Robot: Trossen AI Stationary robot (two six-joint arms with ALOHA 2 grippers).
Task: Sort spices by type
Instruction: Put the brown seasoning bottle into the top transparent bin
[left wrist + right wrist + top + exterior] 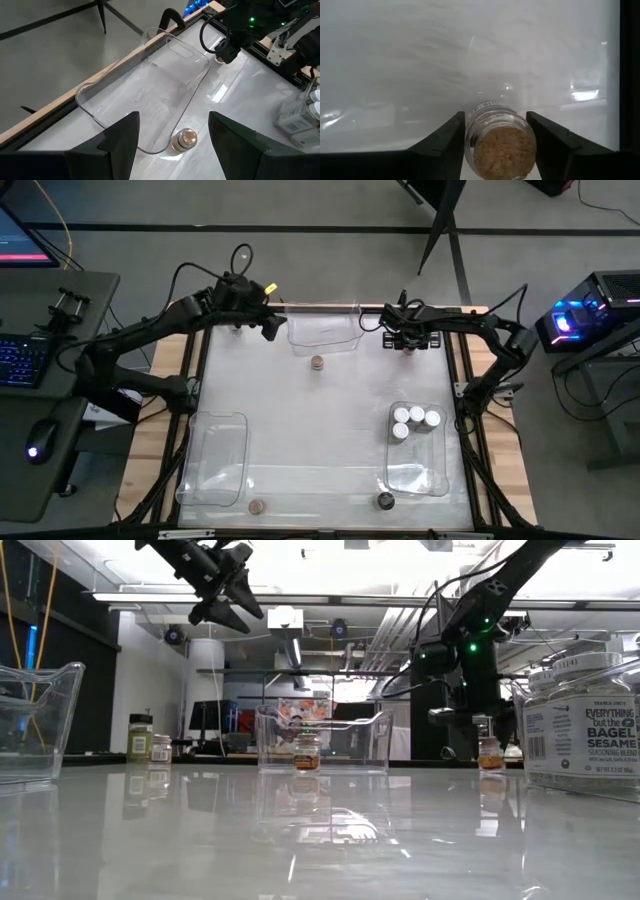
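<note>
Right gripper [495,137], upper right of the high view: jaws narrowed about a cork-lidded spice jar [501,142] standing on the counter [330,420], apparently to lift it for sorting; they already grip it. Left gripper [236,600], upper left: raised clear, jaws wide, empty. White-lidded jars [415,420] grouped in the right bin [440,480].

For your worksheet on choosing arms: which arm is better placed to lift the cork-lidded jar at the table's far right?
The right. Its hand already straddles the cork-lidded jar, one finger on each side. The left hand hangs raised by the far bin.
</note>
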